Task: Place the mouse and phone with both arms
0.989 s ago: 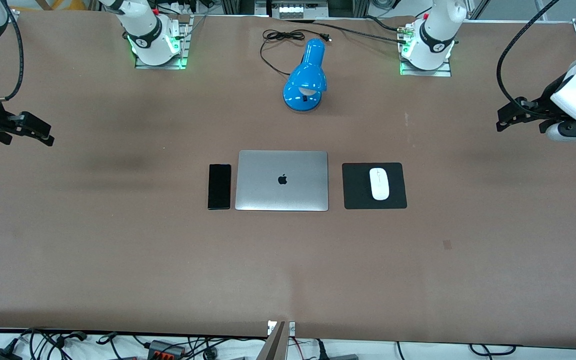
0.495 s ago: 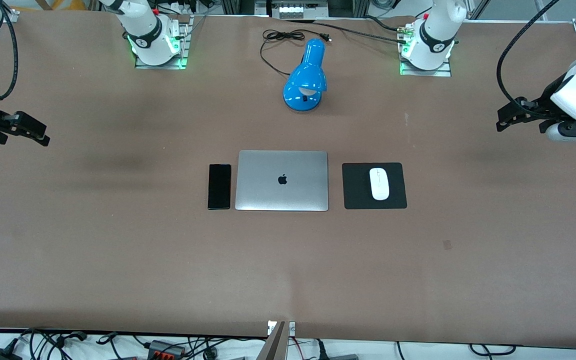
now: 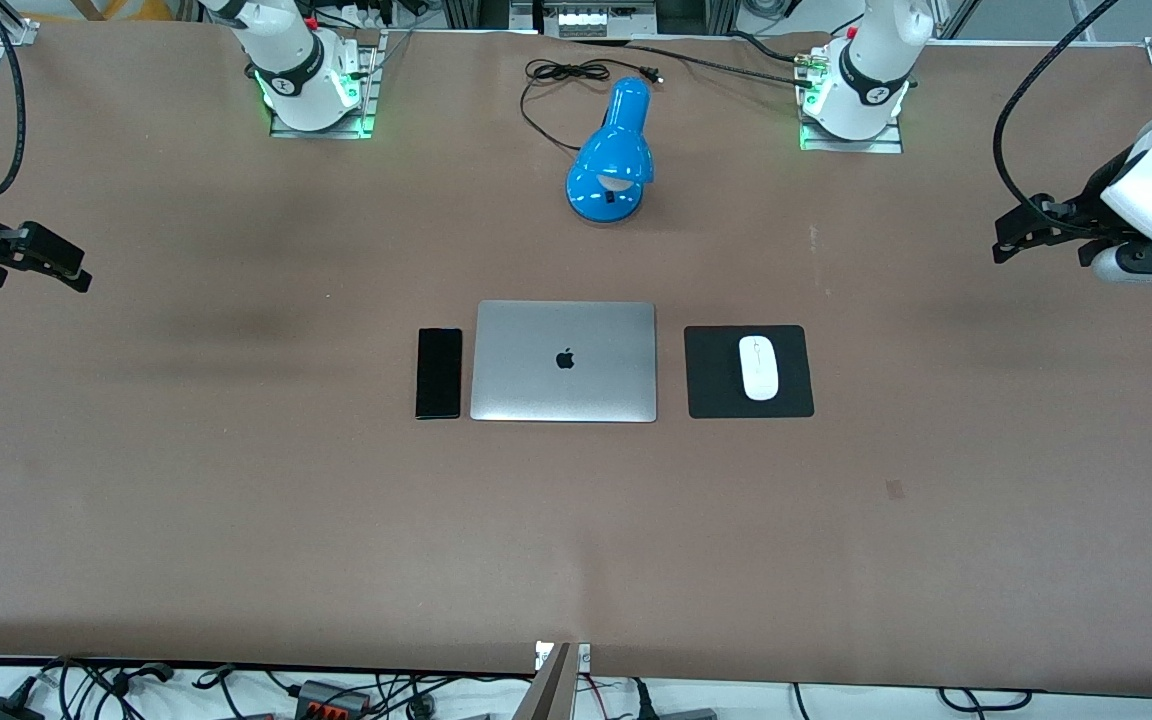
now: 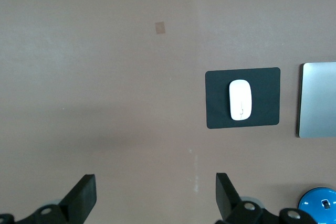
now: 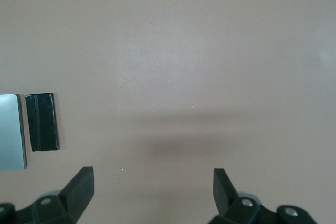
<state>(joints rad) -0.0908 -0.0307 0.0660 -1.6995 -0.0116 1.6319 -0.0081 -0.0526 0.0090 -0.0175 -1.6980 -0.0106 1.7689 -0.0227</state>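
The white mouse [image 3: 759,367] [image 4: 240,99] rests on a square black pad [image 3: 794,400] [image 4: 268,114] beside the closed silver laptop [image 3: 564,390], toward the left arm's end. On the laptop's other flank lies the black phone [image 3: 438,373] [image 5: 41,121], flat on the table. My left gripper [image 3: 1011,240] [image 4: 156,198] hangs open and empty over bare table at the left arm's end, well away from the mouse. Over the right arm's end my right gripper [image 3: 71,272] [image 5: 153,195] is open too, holding nothing, far from the phone.
A blue desk lamp [image 3: 614,160] lies farther from the front camera than the laptop, its black cord [image 3: 561,75] coiled near the arm bases. The brown table [image 3: 336,520] stretches wide around the laptop. Cables hang along the front edge.
The right gripper has drawn back toward the right arm's end of the table. The left arm, mouse and phone have not moved.
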